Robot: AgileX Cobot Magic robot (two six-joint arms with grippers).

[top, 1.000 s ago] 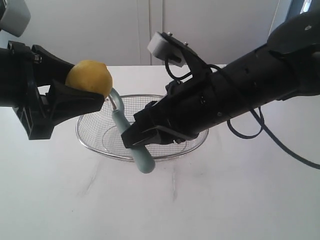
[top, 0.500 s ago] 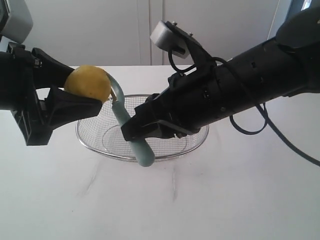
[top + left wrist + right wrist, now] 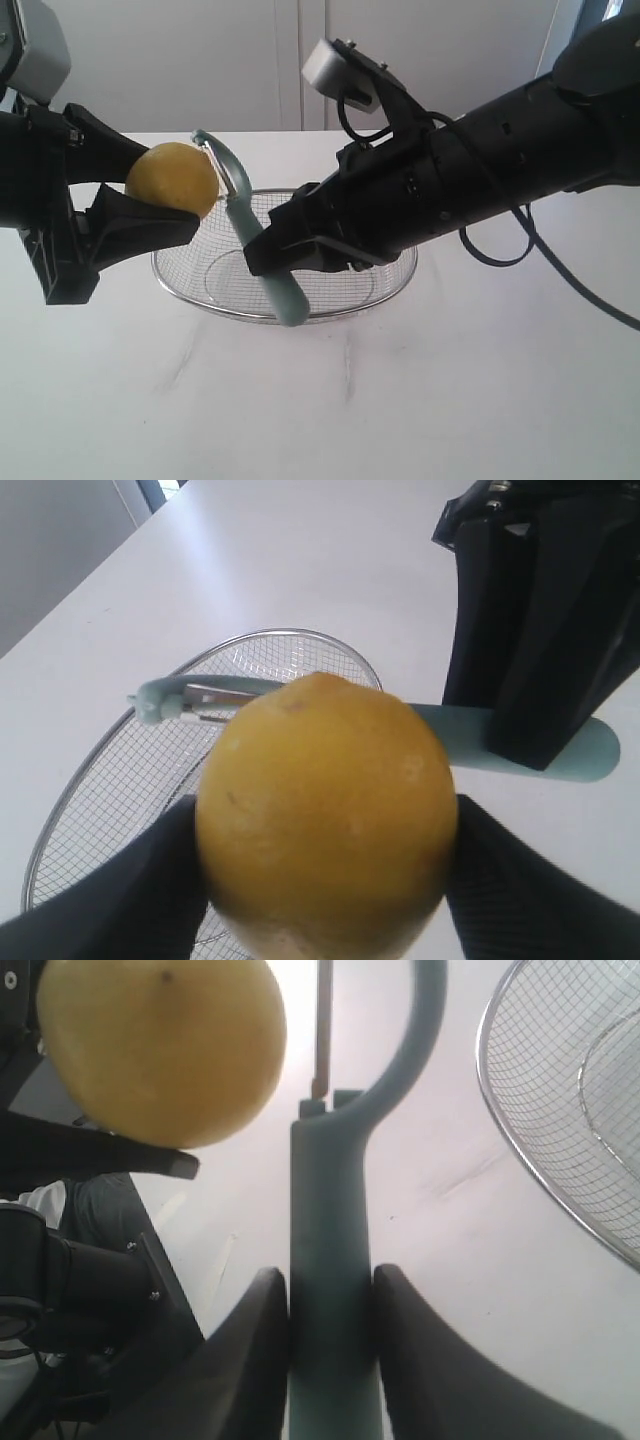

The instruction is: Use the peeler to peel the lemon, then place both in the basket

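Note:
My left gripper is shut on the yellow lemon and holds it in the air over the left rim of the wire basket. In the left wrist view the lemon fills the space between both black fingers. My right gripper is shut on the pale teal handle of the peeler. The peeler's curved head stands just right of the lemon's top, close against it. In the right wrist view the handle is clamped between the pads, with the lemon beside the blade.
The basket rests on a white table below both grippers, and nothing shows in it. A black cable hangs from the right arm. A pale panelled wall stands behind the table.
The peeler's head has climbed from under the lemon's right side to beside its top. The lemon and left gripper have sunk slightly. Both grips are unchanged.

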